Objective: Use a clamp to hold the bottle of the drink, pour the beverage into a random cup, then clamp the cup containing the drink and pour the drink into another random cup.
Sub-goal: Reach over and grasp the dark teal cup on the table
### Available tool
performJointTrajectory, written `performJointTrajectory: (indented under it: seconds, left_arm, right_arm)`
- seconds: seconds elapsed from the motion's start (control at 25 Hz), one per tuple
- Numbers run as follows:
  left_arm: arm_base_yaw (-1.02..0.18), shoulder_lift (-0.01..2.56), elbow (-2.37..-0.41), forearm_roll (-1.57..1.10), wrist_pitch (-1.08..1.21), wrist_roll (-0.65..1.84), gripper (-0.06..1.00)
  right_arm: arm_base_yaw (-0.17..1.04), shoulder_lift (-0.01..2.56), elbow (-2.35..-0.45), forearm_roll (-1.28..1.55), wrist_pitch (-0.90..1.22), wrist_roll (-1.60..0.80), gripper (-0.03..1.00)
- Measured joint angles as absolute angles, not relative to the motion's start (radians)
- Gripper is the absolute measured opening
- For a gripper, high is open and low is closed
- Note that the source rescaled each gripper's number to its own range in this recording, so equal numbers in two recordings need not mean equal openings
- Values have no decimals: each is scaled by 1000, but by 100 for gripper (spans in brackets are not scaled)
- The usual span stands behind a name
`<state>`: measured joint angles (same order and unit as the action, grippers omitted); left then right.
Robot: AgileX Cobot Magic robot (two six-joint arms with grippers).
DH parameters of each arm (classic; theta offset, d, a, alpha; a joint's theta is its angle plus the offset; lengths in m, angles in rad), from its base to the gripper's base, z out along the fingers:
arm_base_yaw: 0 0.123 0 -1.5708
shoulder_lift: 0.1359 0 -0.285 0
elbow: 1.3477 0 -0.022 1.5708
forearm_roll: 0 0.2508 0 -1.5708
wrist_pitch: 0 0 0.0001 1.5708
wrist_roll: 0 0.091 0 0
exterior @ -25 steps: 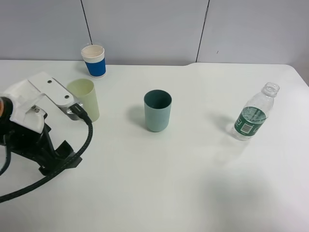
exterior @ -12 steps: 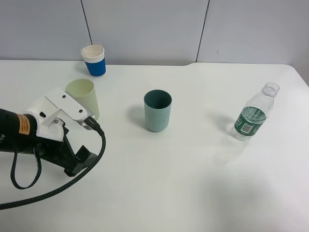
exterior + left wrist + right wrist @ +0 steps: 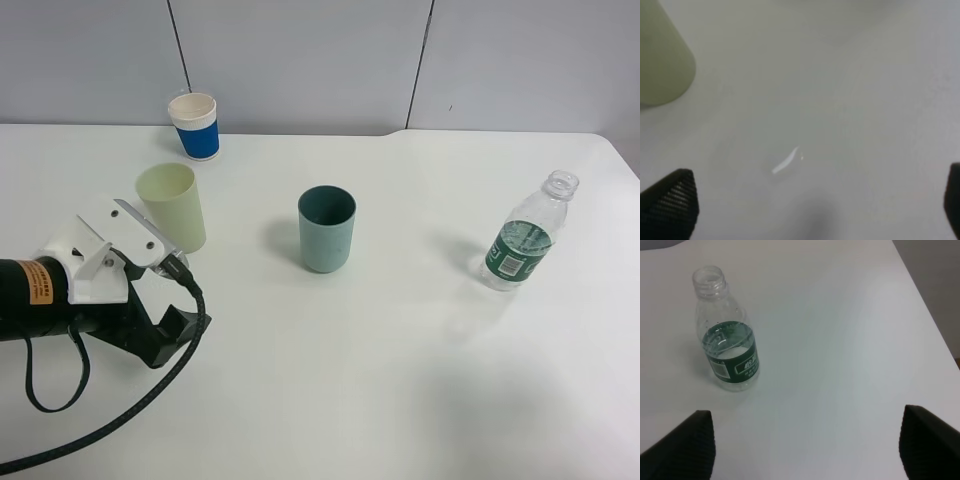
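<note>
My left tool (image 3: 812, 202) hung low over the counter (image 3: 380, 380) at the near left. Its fingers were wide apart with nothing between them, and only their black tips showed in its wrist view. Just beyond stood the pale green cup (image 3: 172, 207), upright, blurred and cut off in that wrist view. My right tool (image 3: 805, 447) was likewise spread and empty. The bottle (image 3: 727, 340) stood ahead of it, upright and uncapped, near the counter's right side. I could not read its drink level behind the green label. The teal cup (image 3: 326, 228) stood mid-counter, its inside too dark to judge. Farthest, at the back left, stood the blue paper cup (image 3: 195, 126), its contents hidden.
</note>
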<state>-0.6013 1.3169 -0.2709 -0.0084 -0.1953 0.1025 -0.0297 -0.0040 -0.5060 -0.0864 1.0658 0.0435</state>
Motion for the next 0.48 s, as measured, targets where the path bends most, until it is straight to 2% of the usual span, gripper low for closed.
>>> performJointTrajectory:
  seconds: [0.48]
  left_arm:
    - [-601, 1442, -270, 16, -319, 107, 100]
  right_arm:
    - [-30, -4, -506, -86, 1066, 44, 44]
